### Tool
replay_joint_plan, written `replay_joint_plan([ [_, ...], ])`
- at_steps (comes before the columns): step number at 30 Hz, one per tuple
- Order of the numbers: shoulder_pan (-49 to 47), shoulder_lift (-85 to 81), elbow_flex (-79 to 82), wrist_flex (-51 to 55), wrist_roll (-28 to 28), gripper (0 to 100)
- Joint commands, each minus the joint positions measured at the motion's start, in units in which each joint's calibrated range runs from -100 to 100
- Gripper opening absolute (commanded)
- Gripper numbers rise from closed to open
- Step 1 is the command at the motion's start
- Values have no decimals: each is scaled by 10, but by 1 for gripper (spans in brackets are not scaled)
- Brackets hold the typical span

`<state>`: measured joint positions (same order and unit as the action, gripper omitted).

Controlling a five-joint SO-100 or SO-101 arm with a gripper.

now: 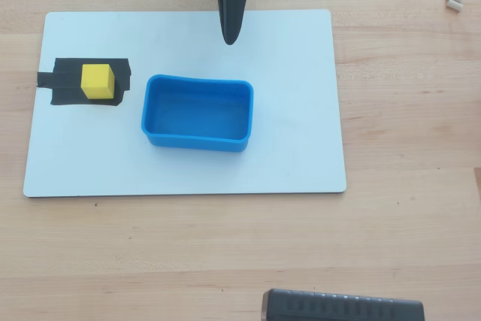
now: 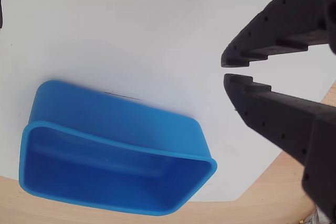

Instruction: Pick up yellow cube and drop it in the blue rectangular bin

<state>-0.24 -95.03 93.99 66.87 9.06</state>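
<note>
The yellow cube (image 1: 98, 81) sits on a patch of black tape (image 1: 68, 80) at the left of the white board (image 1: 301, 148) in the overhead view. The blue rectangular bin (image 1: 197, 137) stands empty in the middle of the board; it also shows in the wrist view (image 2: 105, 124), lower left. My gripper (image 1: 231, 40) hangs over the board's far edge, above the bin's far side and well right of the cube. In the wrist view my gripper (image 2: 227, 71) has its tips nearly touching and holds nothing. The cube is out of the wrist view.
The board lies on a wooden table (image 1: 406, 223). A dark ridged object (image 1: 342, 307) sits at the near edge. Small white bits (image 1: 453, 1) lie at the far right corner.
</note>
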Motion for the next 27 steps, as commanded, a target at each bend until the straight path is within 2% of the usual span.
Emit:
replay_joint_plan([
  [1,1,-13,-3,1,1,0],
  [10,14,-13,-4,5,1,0],
  [14,41,14,-67,19,7,0],
  [20,85,236,-254,20,27,0],
  [27,188,407,-404,36,90,0],
])
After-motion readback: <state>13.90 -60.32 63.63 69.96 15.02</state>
